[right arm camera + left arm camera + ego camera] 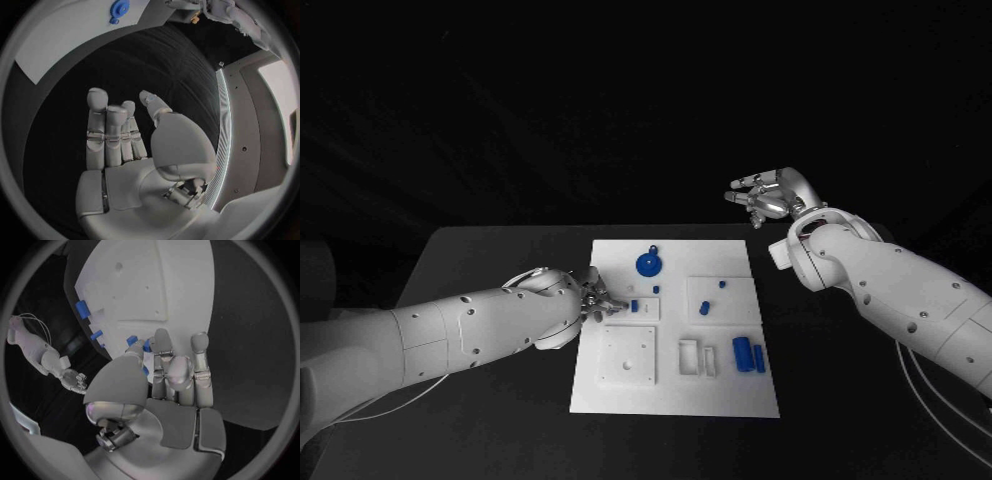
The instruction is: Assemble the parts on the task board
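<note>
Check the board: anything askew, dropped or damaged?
Nothing stands out. The task board lies flat and square on the table, and the blue parts sit on it, none on the bare table. The left hand works at its edge; the right hand hangs empty beyond it.

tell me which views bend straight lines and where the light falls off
Head view: the task board keeps straight edges and is brightly lit, while the table and backdrop sink into black. Left wrist view: fisheye bows the board's edges behind the left hand. Right wrist view: the board edge curves above the right hand, with dark tabletop between them.
</note>
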`<control>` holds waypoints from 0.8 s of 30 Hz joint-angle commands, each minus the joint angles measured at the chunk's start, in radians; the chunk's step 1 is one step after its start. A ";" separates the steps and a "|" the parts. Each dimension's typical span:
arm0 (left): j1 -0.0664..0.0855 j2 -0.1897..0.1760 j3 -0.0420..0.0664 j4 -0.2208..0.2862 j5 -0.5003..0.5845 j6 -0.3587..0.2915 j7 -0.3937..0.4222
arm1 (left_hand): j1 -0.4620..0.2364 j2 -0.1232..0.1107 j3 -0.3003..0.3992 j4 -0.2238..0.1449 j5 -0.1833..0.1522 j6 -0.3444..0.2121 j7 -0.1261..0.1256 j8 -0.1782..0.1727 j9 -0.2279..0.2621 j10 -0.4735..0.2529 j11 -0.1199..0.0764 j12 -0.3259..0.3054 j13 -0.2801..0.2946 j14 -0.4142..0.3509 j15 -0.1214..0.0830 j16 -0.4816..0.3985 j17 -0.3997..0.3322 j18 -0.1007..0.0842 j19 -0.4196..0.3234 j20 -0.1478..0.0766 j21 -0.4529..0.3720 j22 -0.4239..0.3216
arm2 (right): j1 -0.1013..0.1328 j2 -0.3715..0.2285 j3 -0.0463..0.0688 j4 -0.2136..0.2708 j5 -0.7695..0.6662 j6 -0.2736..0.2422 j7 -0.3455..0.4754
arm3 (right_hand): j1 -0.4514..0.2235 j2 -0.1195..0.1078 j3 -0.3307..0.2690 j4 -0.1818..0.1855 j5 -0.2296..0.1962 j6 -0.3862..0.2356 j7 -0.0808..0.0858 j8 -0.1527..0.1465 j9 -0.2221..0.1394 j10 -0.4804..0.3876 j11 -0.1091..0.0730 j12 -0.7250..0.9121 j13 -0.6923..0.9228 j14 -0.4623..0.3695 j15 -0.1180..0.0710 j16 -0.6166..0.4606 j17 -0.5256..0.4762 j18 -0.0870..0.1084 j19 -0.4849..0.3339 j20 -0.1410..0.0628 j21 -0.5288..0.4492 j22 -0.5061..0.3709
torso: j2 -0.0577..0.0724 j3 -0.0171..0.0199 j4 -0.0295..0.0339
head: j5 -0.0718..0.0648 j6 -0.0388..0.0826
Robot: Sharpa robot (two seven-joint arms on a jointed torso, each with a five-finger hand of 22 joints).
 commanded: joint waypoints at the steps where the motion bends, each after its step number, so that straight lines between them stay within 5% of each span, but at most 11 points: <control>1: -0.004 0.002 -0.002 -0.002 0.009 0.017 0.004 | -0.006 -0.024 0.014 0.029 -0.014 0.002 0.008 -0.003 0.002 0.051 -0.001 0.000 0.000 -0.002 -0.004 -0.005 -0.001 -0.001 0.002 -0.006 -0.007 0.018 | -0.001 0.000 0.000 0.001 -0.006 0.009 0.009 | -0.011 0.002 0.000 0.008 0.005 0.000 -0.001 -0.003 -0.001 -0.004 -0.001 0.003 -0.001 -0.005 0.000 -0.006 -0.002 0.019 0.040 -0.001 -0.006 0.045 | 0.000 -0.0005 0.0004 | -0.001 0.001; 3: -0.004 0.001 -0.002 -0.003 0.010 0.020 0.006 | -0.009 -0.058 0.018 0.062 -0.042 0.003 0.009 -0.004 0.001 0.051 0.000 -0.002 -0.001 -0.003 -0.004 -0.006 -0.003 -0.002 0.001 -0.006 -0.008 0.018 | -0.001 0.000 0.000 0.000 -0.006 0.009 0.009 | -0.011 0.002 0.000 0.008 0.005 0.000 -0.001 -0.003 -0.001 -0.004 -0.001 0.003 -0.001 -0.005 0.000 -0.006 -0.002 0.019 0.040 -0.001 -0.006 0.045 | 0.000 -0.0005 0.0003 | -0.001 0.000; 6: -0.004 0.001 -0.002 -0.003 0.010 0.023 0.007 | -0.014 -0.078 0.019 0.080 -0.063 0.003 0.010 -0.006 -0.001 0.051 0.001 -0.003 -0.001 -0.005 -0.004 -0.008 -0.006 -0.002 0.000 -0.006 -0.009 0.018 | -0.001 -0.001 0.000 0.000 -0.006 0.009 0.008 | -0.012 0.001 0.000 0.008 0.008 0.000 -0.001 -0.003 0.000 -0.004 -0.002 0.003 -0.001 -0.005 0.000 -0.006 -0.001 0.019 0.040 -0.001 -0.005 0.045 | 0.000 -0.0005 0.0005 | -0.001 0.000; 24: -0.004 -0.008 -0.002 -0.001 0.018 0.031 0.013 | -0.024 -0.102 0.010 0.082 -0.086 -0.001 0.013 -0.015 -0.010 0.051 0.003 -0.013 -0.003 -0.011 -0.003 -0.016 -0.017 -0.004 -0.002 -0.007 -0.014 0.017 | -0.005 0.000 0.000 -0.002 -0.005 0.010 0.008 | -0.013 0.001 0.002 0.009 0.012 -0.001 -0.001 -0.003 0.000 -0.004 -0.001 0.002 -0.002 -0.005 0.000 -0.007 -0.002 0.019 0.040 -0.001 -0.007 0.045 | 0.000 -0.0001 0.0000 | -0.002 0.000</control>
